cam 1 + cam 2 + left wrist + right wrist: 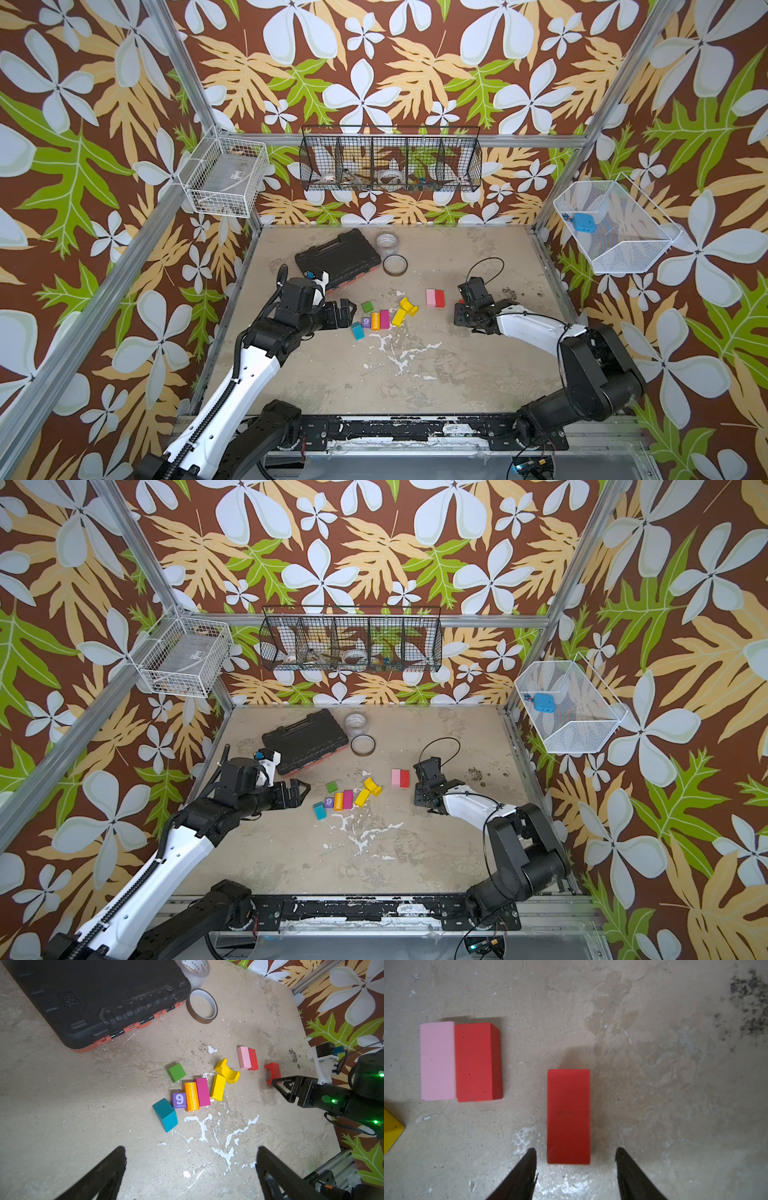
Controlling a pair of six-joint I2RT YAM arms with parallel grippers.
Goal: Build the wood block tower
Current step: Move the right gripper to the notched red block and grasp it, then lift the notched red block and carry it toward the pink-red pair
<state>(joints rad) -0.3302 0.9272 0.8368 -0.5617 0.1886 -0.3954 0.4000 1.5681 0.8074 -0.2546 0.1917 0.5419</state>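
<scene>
The worktop (415, 374) carries no tower; by this evidence the build has not begun. The black tool case (337, 255) serves as reference. The left end effector (191, 1150) hovers just in front of the case, jaws wide apart, empty. The right end effector (575, 1149), well right of the case, straddles a lone red block (568, 1115), jaws apart with a gap on each side. The other wood blocks (384, 318) lie flat in front of the case, none stacked. All stacking remains.

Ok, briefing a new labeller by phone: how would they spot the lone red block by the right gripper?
From the black tool case at back left, go right past the pink brick and red brick lying side by side. Beyond, the red arch lies alone between the open tips of the right gripper; its curved cutout sets it apart.
</scene>
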